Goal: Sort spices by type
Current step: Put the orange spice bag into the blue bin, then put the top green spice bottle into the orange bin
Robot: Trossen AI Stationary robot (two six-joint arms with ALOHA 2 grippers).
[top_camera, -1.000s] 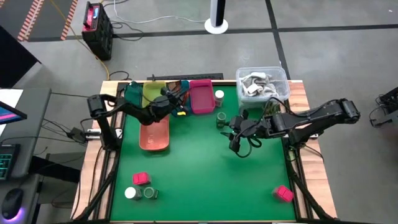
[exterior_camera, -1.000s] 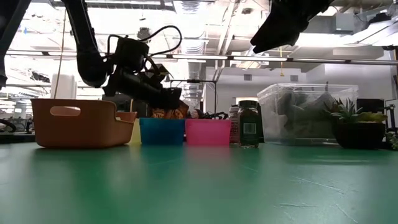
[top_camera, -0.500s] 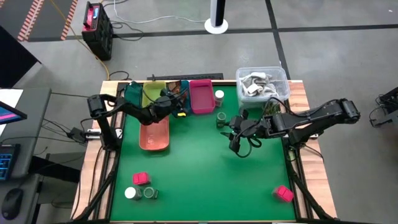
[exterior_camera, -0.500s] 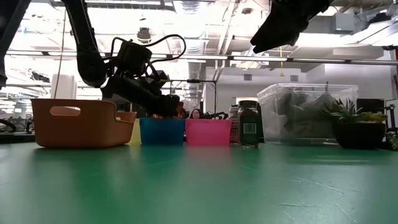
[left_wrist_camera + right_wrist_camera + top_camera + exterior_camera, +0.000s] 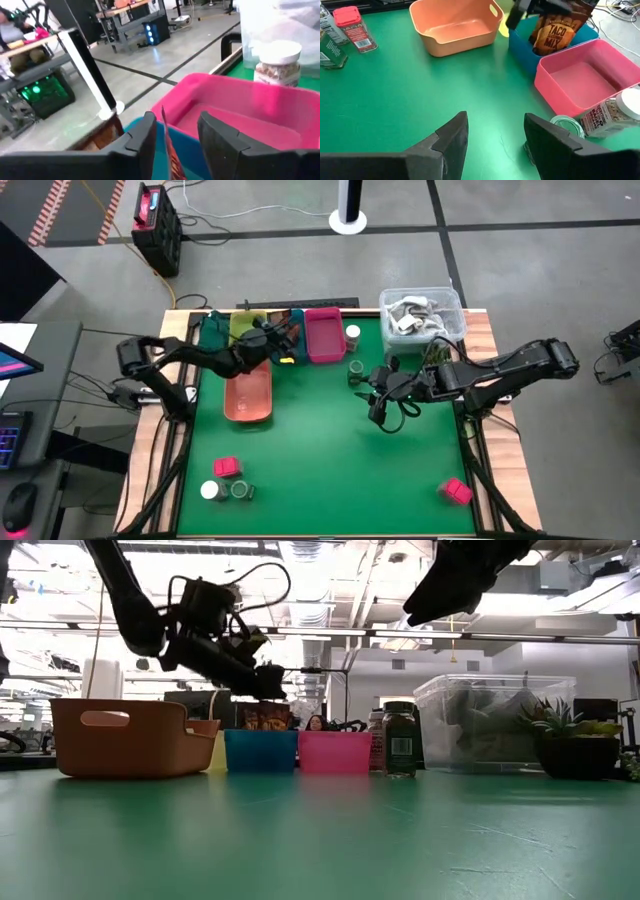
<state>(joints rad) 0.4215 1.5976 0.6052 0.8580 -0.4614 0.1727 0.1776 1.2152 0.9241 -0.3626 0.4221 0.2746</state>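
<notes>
The left gripper (image 5: pixel 271 340) hangs over the blue tray (image 5: pixel 283 352) with its fingers (image 5: pixel 135 145) parted and nothing clamped between them; the thin top edge of a taco mix packet (image 5: pixel 169 150) stands in the gap, upright in the tray just below, its lower part cut off in the left wrist view. Just beyond the gripper lies the pink tray (image 5: pixel 260 117), and past that a white-lidded spice jar (image 5: pixel 278 62) stands upright. The right gripper (image 5: pixel 384 396) hovers above the green table (image 5: pixel 330 450), fingers (image 5: pixel 451 140) spread and empty; directly beneath it a dark green jar (image 5: pixel 566 126) shows only its round top, partly hidden by a finger. Farther off, near the table's front edge, sit two red-lidded spice containers (image 5: pixel 227 468) (image 5: pixel 456 491), well apart, the first with two small jars (image 5: pixel 226 491) touching side by side just beside it.
</notes>
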